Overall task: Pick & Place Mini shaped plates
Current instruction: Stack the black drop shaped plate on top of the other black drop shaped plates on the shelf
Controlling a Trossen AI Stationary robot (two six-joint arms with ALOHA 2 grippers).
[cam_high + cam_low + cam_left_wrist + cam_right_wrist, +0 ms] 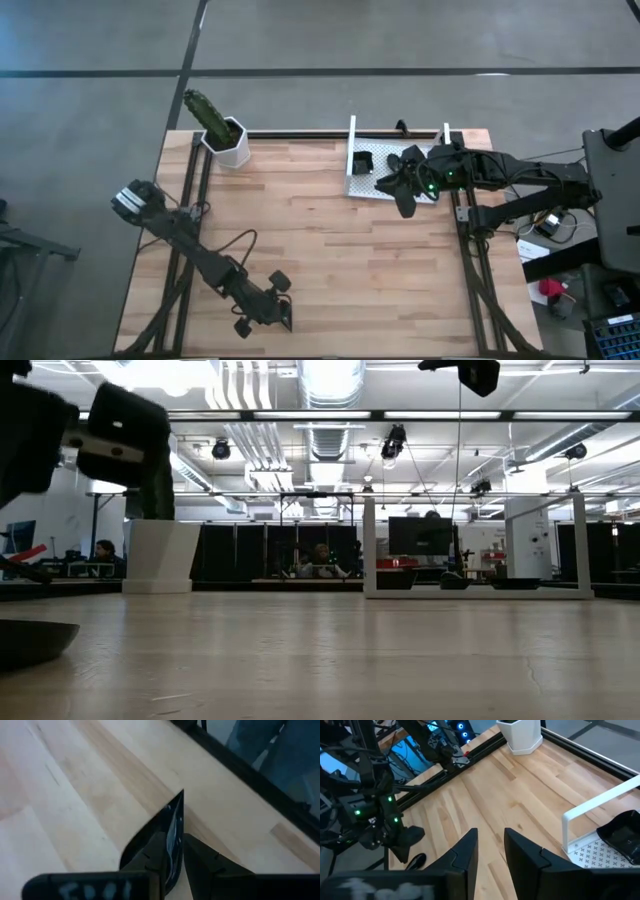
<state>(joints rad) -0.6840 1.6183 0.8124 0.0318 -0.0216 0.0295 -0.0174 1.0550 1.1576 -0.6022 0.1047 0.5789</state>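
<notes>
At lower left of the bench, we see the left gripper slightly open over a plate. At upper right, over the tray, the right gripper stands slightly parted, grasping nothing.

The right pincer hovered over the white tray of mini shaped plates; the left pincer moved near the table's front edge.

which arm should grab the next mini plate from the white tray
Probably the right: its tool hangs over the white tray beside the mini plates, empty. The left tool is at the table's opposite near corner, already over a dark plate.
</notes>
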